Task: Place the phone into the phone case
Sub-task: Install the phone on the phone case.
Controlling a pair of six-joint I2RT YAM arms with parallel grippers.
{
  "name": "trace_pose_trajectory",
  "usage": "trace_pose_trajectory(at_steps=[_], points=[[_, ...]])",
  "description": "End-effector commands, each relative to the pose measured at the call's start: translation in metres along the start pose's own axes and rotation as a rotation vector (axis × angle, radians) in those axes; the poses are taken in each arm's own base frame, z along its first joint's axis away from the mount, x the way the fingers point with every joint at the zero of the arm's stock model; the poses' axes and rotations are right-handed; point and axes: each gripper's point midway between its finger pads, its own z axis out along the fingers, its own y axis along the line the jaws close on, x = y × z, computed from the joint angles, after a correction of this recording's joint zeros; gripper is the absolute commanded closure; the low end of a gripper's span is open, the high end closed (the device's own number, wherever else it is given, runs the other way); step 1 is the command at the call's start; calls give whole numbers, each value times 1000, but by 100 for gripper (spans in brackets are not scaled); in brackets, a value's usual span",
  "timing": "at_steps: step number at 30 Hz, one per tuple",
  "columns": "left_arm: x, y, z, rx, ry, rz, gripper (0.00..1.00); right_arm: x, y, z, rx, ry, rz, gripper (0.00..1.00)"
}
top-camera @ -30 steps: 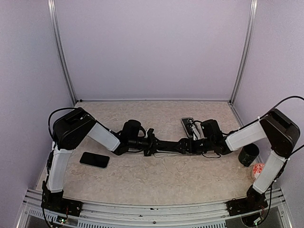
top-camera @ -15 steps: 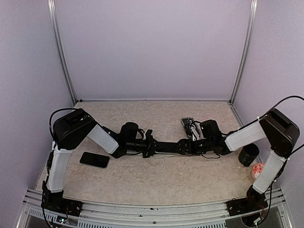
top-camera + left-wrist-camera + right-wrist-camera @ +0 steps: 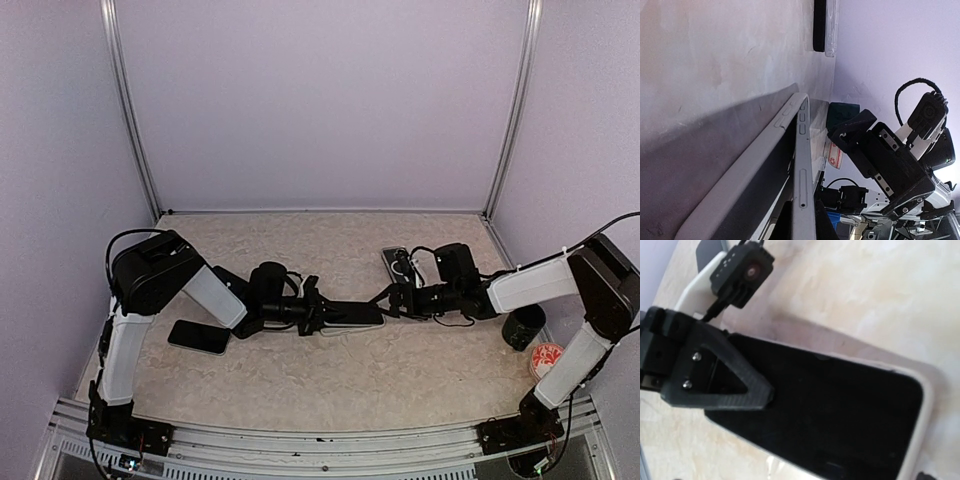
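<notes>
The pale grey phone case [image 3: 368, 321] is held just above mid-table with the black phone [image 3: 350, 312] inside its rim. My left gripper [image 3: 318, 311] is shut on the case's left end. In the left wrist view its fingertips [image 3: 824, 227] pinch the case's side wall [image 3: 801, 170] by the button slots. My right gripper [image 3: 392, 298] stands open at the case's right end. In the right wrist view one finger [image 3: 732, 382] hangs over the phone's screen [image 3: 840, 410], with the case rim [image 3: 927, 390] framing it.
A second black phone [image 3: 198, 337] lies near the left arm. Another cased phone [image 3: 396, 262] sits behind the right gripper. A black cup [image 3: 523, 325] and a red-and-white object [image 3: 545, 358] stand at the right edge.
The right arm has risen a little, uncovering more of the phone. The left gripper has shifted slightly left, still shut on the case.
</notes>
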Motion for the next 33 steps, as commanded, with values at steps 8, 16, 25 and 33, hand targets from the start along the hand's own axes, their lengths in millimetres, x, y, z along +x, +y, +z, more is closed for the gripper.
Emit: trace_pose_trajectory(at_steps=[8, 16, 25, 33], points=[[6, -46, -7, 124, 11, 107, 100, 10, -8, -3, -25, 38, 36, 1], [11, -66, -8, 181, 17, 169, 100, 9, -7, -4, -52, 43, 52, 0], [19, -82, -8, 220, 34, 210, 100, 7, -6, -4, -79, 45, 71, 1], [26, -93, -6, 242, 52, 247, 100, 3, 7, -7, -165, 50, 82, 1]])
